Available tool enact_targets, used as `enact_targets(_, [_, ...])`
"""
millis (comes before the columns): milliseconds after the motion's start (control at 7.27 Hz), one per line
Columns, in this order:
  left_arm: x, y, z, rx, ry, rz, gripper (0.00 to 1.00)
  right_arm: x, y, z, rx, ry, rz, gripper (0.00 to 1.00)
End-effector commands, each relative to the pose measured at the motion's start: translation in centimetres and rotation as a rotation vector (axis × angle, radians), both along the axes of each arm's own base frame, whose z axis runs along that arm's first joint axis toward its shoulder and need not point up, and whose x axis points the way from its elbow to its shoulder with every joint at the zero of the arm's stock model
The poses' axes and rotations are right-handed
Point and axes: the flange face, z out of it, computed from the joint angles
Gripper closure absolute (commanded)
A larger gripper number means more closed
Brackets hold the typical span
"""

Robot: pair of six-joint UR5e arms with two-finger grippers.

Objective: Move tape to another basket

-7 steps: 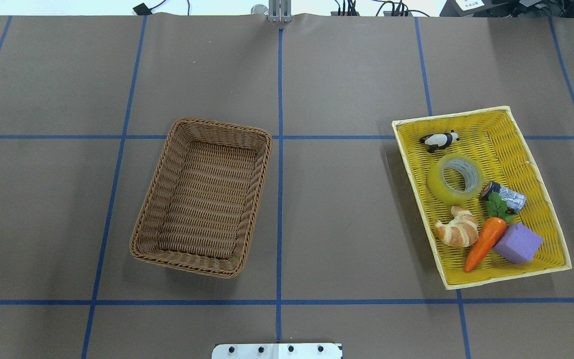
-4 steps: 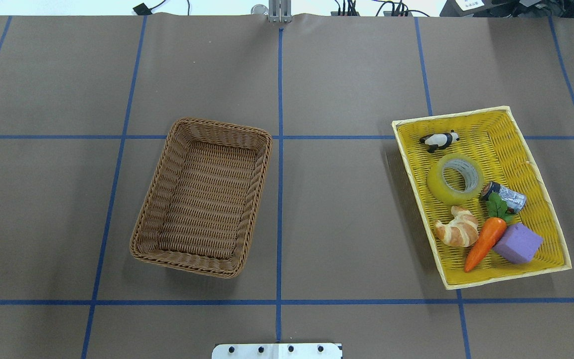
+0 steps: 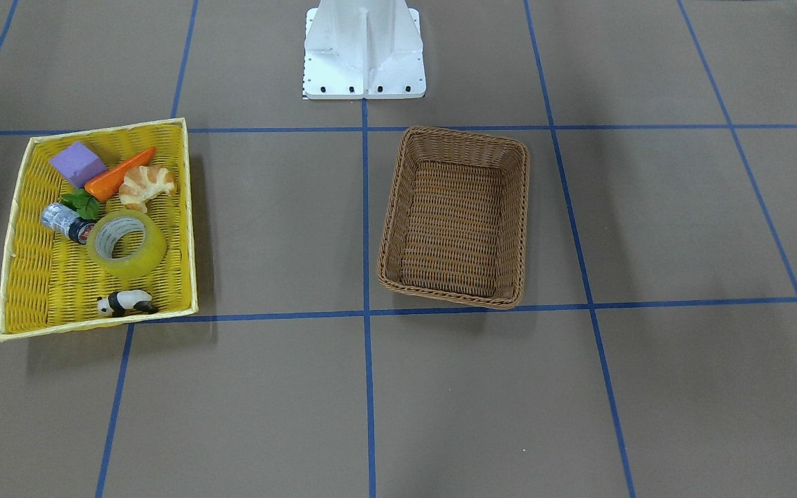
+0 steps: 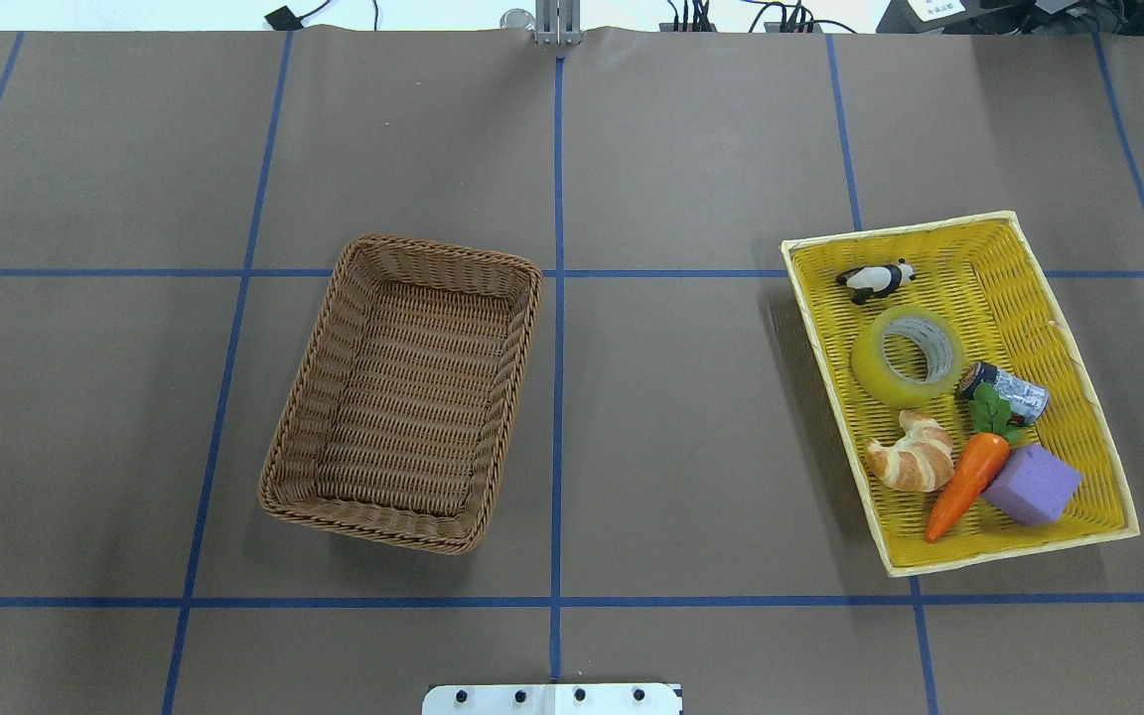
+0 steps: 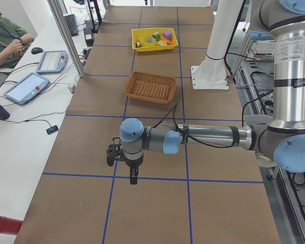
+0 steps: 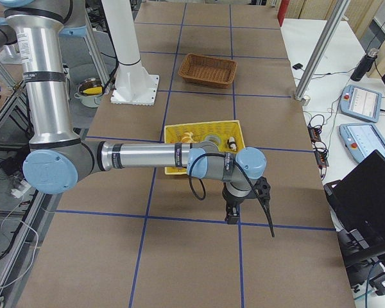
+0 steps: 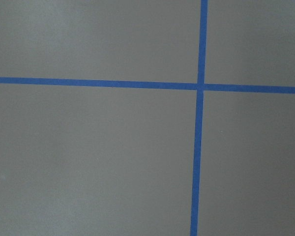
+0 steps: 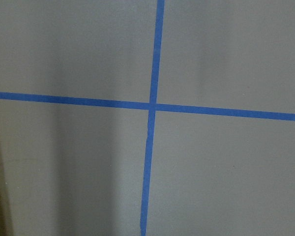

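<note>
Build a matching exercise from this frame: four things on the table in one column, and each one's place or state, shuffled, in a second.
Things:
1. tape
2. panda figure
3. purple block
4. brown basket

Places or states:
A. holds nothing
B. in the yellow basket, at the end farthest from the robot
C. in the yellow basket, beside the carrot, at the end nearest the robot
D. in the yellow basket, mid-way along, just beyond the croissant

Pairs: 1-D, 2-B, 3-C, 4-A
</note>
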Motion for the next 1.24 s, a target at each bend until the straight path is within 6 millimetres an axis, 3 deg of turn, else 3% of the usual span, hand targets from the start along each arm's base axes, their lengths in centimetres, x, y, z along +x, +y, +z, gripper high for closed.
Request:
enact_targets(0, [-0.1,0.3,0.4,-0.008,-0.001,-0.003,0.02,0.0,-0.1,-0.4,0.007,-0.003,0.0,0.0])
enact_targets(275, [0.0,0.2,0.9,-0.009,0.002,0.002,0.02,0.0,-0.4,-1.6,0.032,-0.003,0.005,0.0])
enact_targets(550, [0.1,0.3,1.0,-0.018,0.004,-0.003,0.02,0.0,-1.1,-5.2,0.1,0.001,0.01,0.0])
enact_targets(825, [0.3,-1.1,0.1,-0.002,0.005,-0.001,0.02,-1.7,-2.6,-7.8,0.186,-0.008,-0.015,0.0])
enact_targets(962, [0.4,-1.5,0.6,-0.008,0.006,0.001,0.02,-2.3,-3.3,-8.1,0.261,-0.05,-0.022,0.0])
enact_targets(1100, [0.4,-2.0,0.5,-0.007,0.006,0.001,0.02,-5.1,-3.6,-8.4,0.364,-0.064,-0.06,0.0])
